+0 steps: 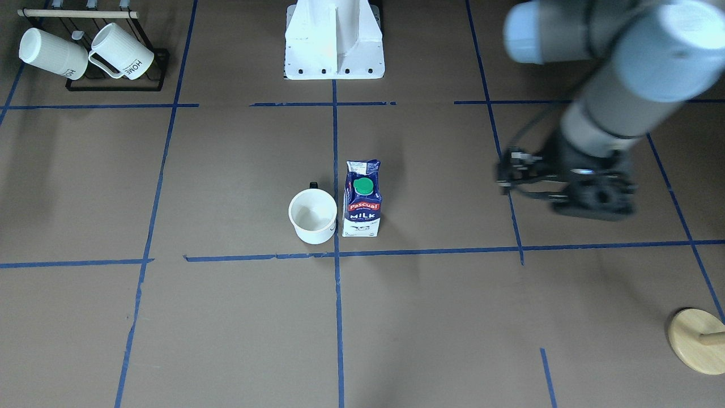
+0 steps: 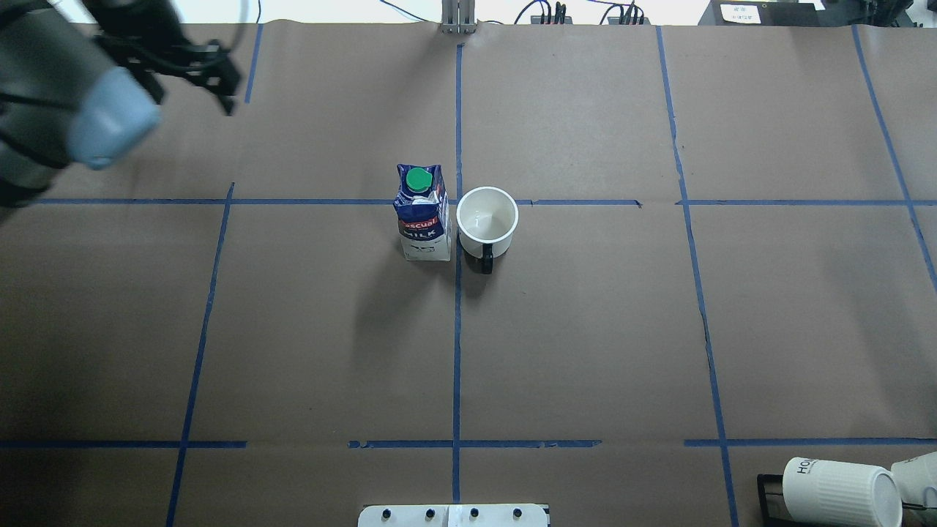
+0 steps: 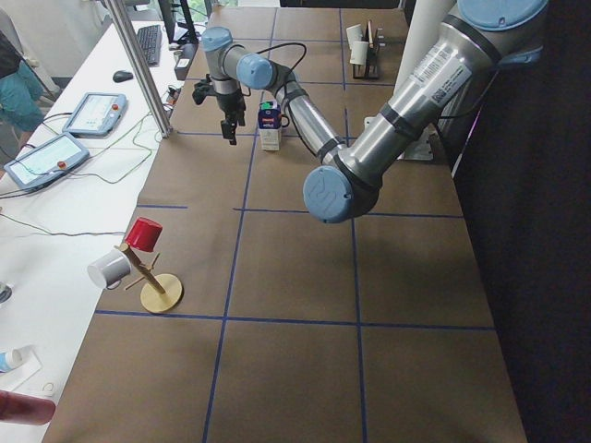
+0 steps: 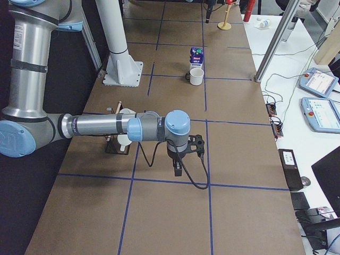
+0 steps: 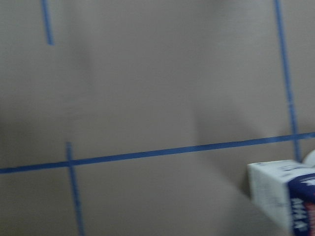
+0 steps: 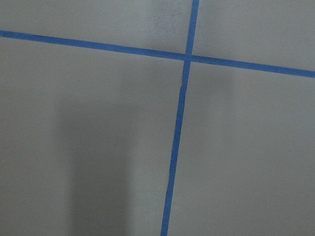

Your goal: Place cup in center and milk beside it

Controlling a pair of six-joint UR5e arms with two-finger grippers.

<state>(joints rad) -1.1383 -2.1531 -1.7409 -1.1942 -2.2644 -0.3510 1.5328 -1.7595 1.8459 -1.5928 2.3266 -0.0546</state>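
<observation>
Hanging above the surface (image 1: 226, 317), well apart from the carton, the left pincer (image 1: 503, 171) has its two dark fingers spread with nothing between them, and it touches nothing. The right pincer (image 4: 178, 169) points down over a blue tape line near the robot's own end; it shows only from the side, so I cannot tell whether its fingers are apart or together.

One cup (image 1: 312, 216) stands upright at the middle of the surface: smooth, white, round and empty, its small black handle turned toward the robot's base. One milk (image 1: 362, 207) carton stands upright just beside it, on the robot's left of it, with a tape line (image 1: 337, 306) running between them. It is a gable-top box in dark blue and white with a round green cap.

Two ribbed white mugs (image 1: 52, 54) (image 1: 122, 51) lettered "HOME" lean on one black wire rack (image 1: 113, 85). One wooden stand (image 1: 695, 340) has a round, pale disc base. The surface is matt brown paper gridded with blue tape
</observation>
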